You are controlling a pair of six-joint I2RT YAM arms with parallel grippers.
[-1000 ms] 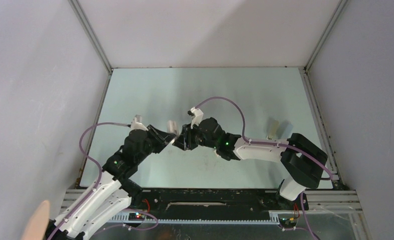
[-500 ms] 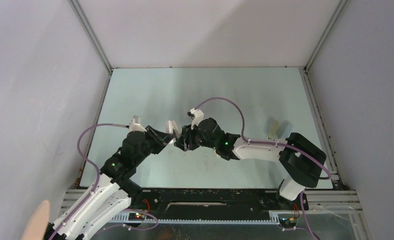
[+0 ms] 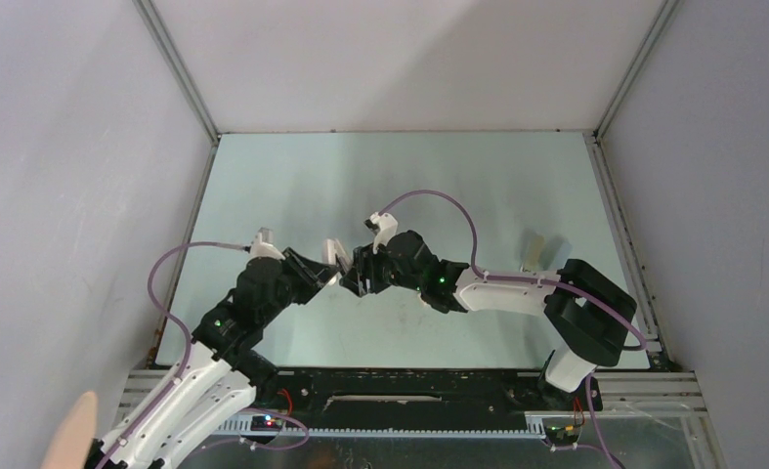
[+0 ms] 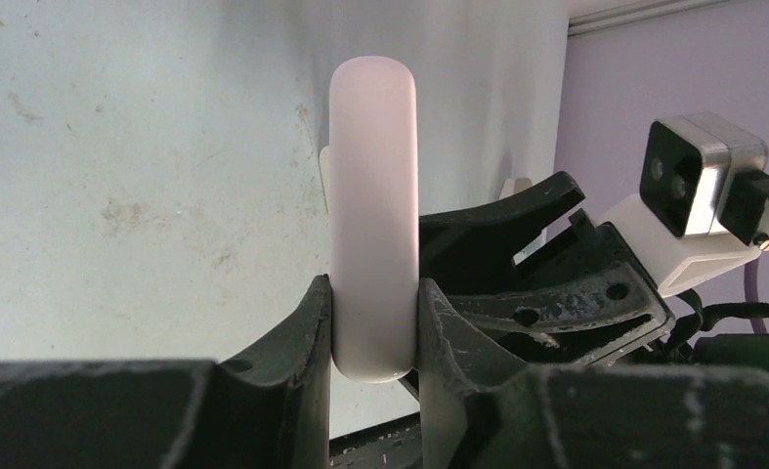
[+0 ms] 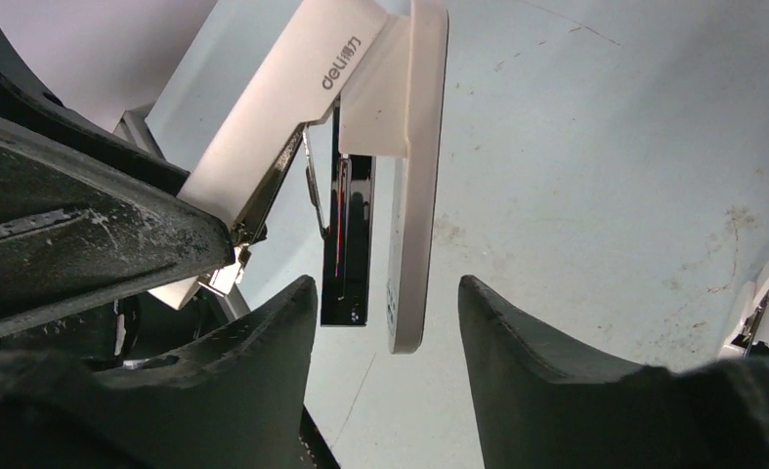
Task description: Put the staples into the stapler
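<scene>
Got the stapler (image 4: 373,166) clamped hard in the left gripper (image 4: 373,293), pinched flat on both sides of its rounded white bar and sticking straight out past the fingertips (image 4: 307,332). Held up off the table (image 3: 409,176) by the look of it, roughly mid-table and a bit left of centre in the top view, right at the meeting point of the two arms. Looks hinged wide open from the right wrist cam: white lid (image 5: 273,127) marked "deli" slanting down to the left into the left gripper, white base (image 5: 414,195) hanging straight down, shiny black magazine (image 5: 346,234) tucked between those two. Over on the other side, right gripper (image 5: 385,283) spread well open and gripping nothing, just parked with the lower ends of the magazine and base poking into the gap between its fingers (image 5: 263,332). Can't say for sure about contact there, but looks like a sliver of daylight on either side. Can't spot the staples in any of the three views, so no word on their whereabouts. Off near the right edge of the table, well away from the action: a beige block (image 3: 531,252) just beside a blue-grey block (image 3: 556,252).
</scene>
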